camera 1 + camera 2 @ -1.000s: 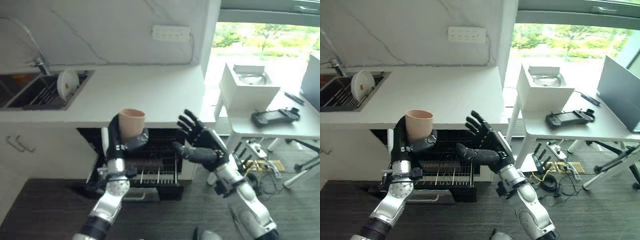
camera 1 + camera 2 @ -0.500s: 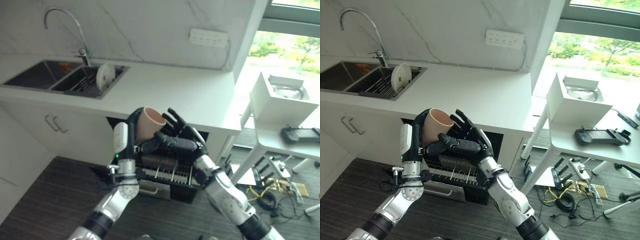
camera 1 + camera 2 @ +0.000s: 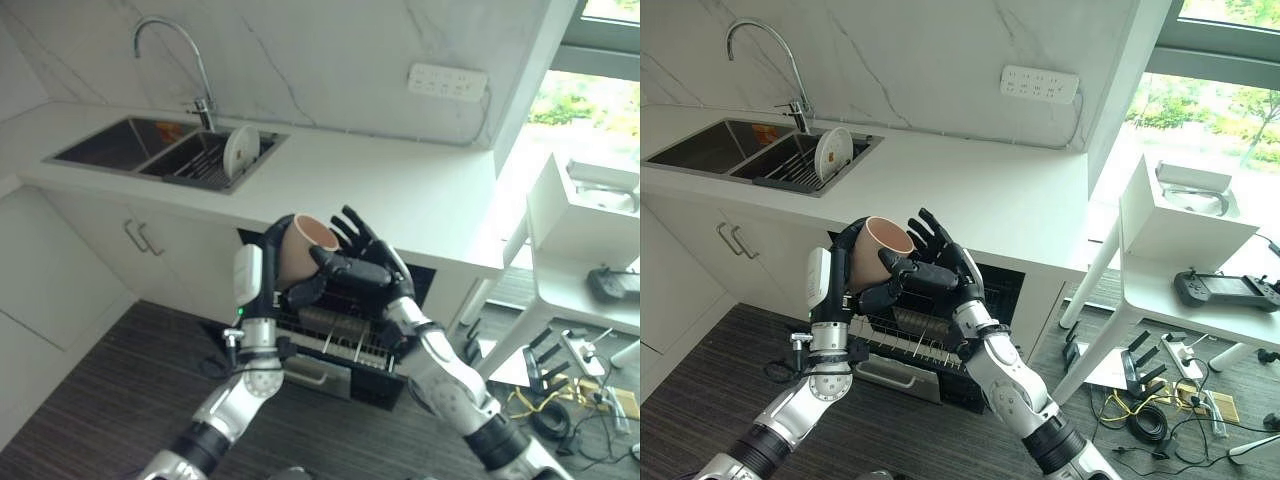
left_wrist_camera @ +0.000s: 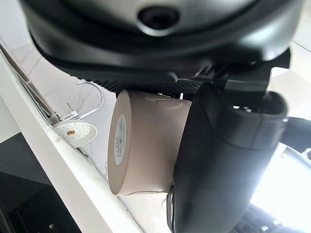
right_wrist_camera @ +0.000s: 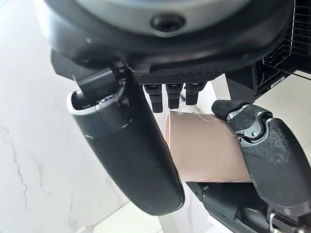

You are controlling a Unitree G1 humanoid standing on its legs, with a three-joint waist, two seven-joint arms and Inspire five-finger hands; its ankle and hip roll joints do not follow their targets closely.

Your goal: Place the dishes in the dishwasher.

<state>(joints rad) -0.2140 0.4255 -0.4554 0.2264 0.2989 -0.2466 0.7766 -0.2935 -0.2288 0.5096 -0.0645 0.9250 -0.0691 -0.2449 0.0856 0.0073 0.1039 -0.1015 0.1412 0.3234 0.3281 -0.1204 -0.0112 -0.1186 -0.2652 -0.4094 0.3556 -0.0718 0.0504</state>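
Plain beige cup (image 3: 300, 252), tilted sideways

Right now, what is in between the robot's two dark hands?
A beige cup, tilted, sits between the left hand curled round it and the right hand touching it with spread fingers, clearest in the right eye view.

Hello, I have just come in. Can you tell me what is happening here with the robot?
The robot is holding a tan cup in the air in front of the counter, above the open dishwasher rack. Its left hand is curled round the cup, and the right hand is at the cup's other side with the fingers spread. A white plate stands in the sink rack.
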